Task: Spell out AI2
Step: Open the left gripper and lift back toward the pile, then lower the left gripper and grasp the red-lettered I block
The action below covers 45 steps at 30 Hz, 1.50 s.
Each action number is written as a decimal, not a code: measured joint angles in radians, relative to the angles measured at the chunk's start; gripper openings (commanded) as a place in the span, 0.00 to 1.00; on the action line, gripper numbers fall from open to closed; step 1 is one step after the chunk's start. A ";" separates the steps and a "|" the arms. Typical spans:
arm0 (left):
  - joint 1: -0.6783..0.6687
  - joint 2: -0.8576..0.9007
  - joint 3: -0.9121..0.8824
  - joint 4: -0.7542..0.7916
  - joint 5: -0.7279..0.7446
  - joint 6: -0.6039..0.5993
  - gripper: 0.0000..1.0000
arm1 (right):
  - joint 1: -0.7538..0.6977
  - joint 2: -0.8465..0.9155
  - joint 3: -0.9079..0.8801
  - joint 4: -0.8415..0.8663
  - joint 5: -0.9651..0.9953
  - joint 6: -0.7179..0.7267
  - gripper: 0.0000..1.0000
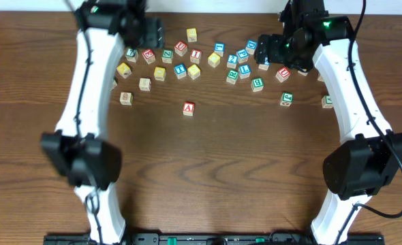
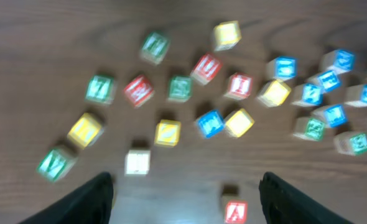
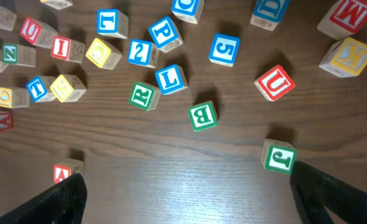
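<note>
The red-lettered wooden A block (image 1: 189, 107) sits on its own on the dark wooden tabletop (image 1: 221, 170), pulled out from the main scatter and well apart from both arms. On the left wrist cam it shows low in the gap of the left end effector (image 2: 186, 180), closer to the finger on the frame's right. That end effector is partly open.

On the right wrist cam the same A peeks out just beside the frame-left finger of the right end effector (image 3: 186, 171), which is wide open.

The red-lettered wooden I block (image 3: 60, 47) is farther ahead of the right end effector, off toward that same frame-left side. The blue-lettered wooden 2 block (image 3: 139, 52) is ahead too, nearer the middle, just beside a blue-lettered wooden P block (image 3: 165, 32).

Closest ahead of the right gap is a green-lettered wooden B block (image 3: 203, 116), and a green-lettered wooden J block (image 3: 278, 157) is just off the other finger. The left wrist cam is pretty blurry, so most letters there are unreadable.
</note>
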 measured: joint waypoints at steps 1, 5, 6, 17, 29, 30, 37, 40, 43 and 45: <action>-0.014 0.043 0.069 -0.021 0.001 0.007 0.74 | 0.000 0.000 0.001 -0.006 0.000 0.000 0.99; -0.077 0.211 0.264 -0.052 0.007 0.023 0.64 | 0.000 0.000 0.002 -0.033 0.000 -0.005 0.99; -0.092 0.246 0.285 -0.045 0.007 0.031 0.63 | 0.000 0.000 0.002 -0.039 0.001 -0.005 0.99; -0.194 0.498 0.297 0.054 -0.067 0.087 0.52 | 0.000 0.000 0.002 -0.096 0.026 -0.026 0.99; -0.194 0.530 0.297 0.200 -0.096 0.090 0.52 | 0.000 0.000 0.002 -0.114 0.029 -0.038 0.99; -0.194 0.531 0.297 0.205 -0.107 0.087 0.52 | 0.000 0.000 0.002 -0.115 0.029 -0.038 0.99; -0.191 0.579 0.297 0.223 -0.161 0.056 0.52 | 0.000 0.000 0.002 -0.121 0.031 -0.038 0.99; -0.191 0.600 0.297 0.222 -0.169 0.053 0.52 | 0.000 0.000 0.002 -0.121 0.031 -0.039 0.99; -0.191 0.604 0.297 0.226 -0.178 0.052 0.51 | 0.000 0.000 0.002 -0.121 0.031 -0.040 0.99; -0.191 0.604 0.297 0.233 -0.180 0.053 0.51 | 0.000 0.000 0.002 -0.121 0.031 -0.040 0.99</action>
